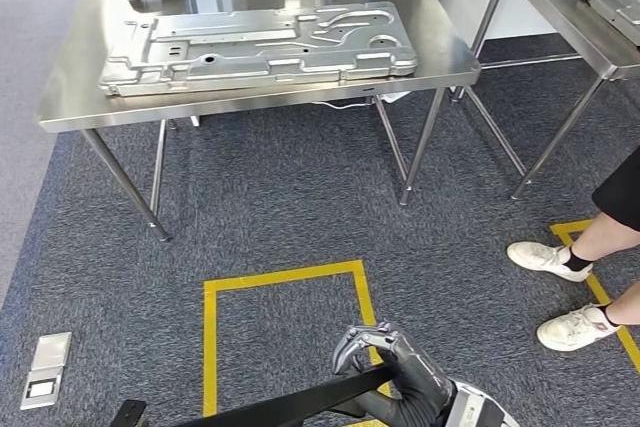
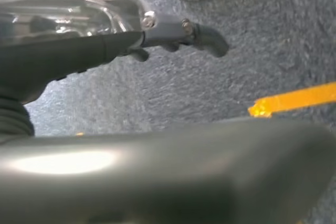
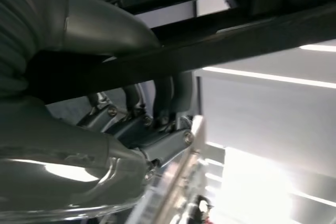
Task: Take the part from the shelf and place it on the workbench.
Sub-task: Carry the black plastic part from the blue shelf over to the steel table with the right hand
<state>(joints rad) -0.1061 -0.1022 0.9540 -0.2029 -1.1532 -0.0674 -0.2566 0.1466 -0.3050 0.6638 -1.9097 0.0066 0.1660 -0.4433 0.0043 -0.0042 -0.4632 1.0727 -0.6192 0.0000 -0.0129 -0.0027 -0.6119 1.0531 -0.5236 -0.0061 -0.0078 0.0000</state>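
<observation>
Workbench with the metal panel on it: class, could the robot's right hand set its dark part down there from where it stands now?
Probably not yet. The right hand grips the dark part low and near, while the workbench stands beyond open carpet. Nothing blocks the way.

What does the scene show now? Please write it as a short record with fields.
right hand: right hand grips a black bar
left hand: left hand, fingers extended over carpet
workbench: steel table carrying a pressed metal panel
floor: grey carpet, yellow tape square
person: white shoes at right
</observation>
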